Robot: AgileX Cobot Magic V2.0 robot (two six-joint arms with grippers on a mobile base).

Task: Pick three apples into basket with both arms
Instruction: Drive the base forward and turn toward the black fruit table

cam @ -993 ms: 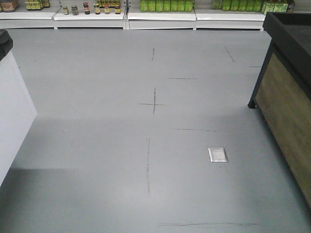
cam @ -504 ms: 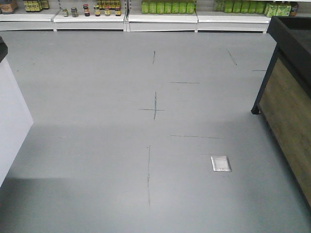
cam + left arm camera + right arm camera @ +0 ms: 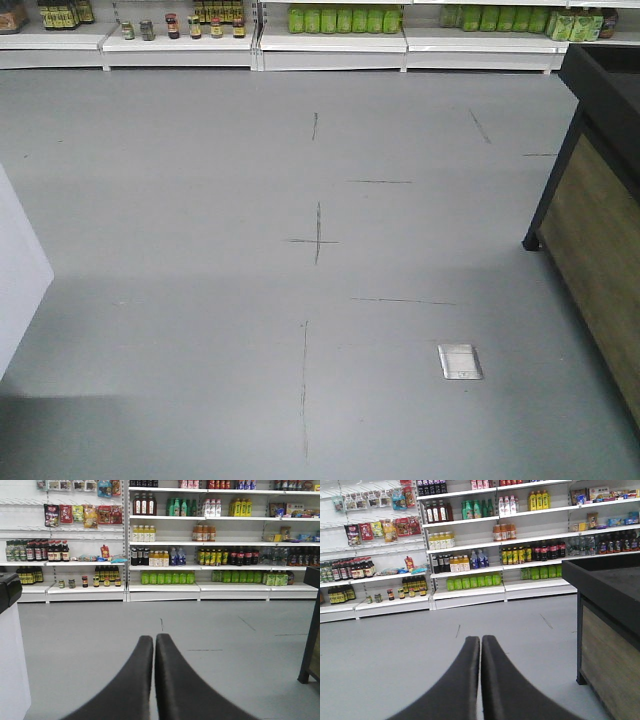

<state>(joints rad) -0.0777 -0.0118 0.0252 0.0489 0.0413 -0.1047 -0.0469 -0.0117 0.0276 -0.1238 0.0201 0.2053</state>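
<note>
grey floor (image 3: pixel 180 200) fills the front view. thin dark lines (image 3: pixel 304 370) and a cross (image 3: pixel 317 240) are drawn on it, with a small metal plate (image 3: pixel 460 361) set flush to their right. the marks run roughly along one line, so they are likely parking marks for the base.

left gripper (image 3: pixel 154 639): fingers pressed together along their length, nothing between them. right gripper (image 3: pixel 480 640): the same, closed tip to tip and empty. both are level and point straight at the shelves (image 3: pixel 165 586) of bottles (image 3: pixel 167 577) on the far wall. this reads as a tucked pose for driving, shut so nothing snags; judgement only.

apples: none in any view. basket: none in any view. cannot tell where either sits.

stand (image 3: pixel 607 630), black top and wood-grain side, is close on the right. its top is a dark recess, and what it holds is hidden from this angle. white counter (image 3: pixel 18 270) is at the left edge.

stage: approach, no fruit handled as far as shown. the next move calls for bringing fruit and basket into sight before either gripper opens. risk: clipping the stand's corner.
</note>
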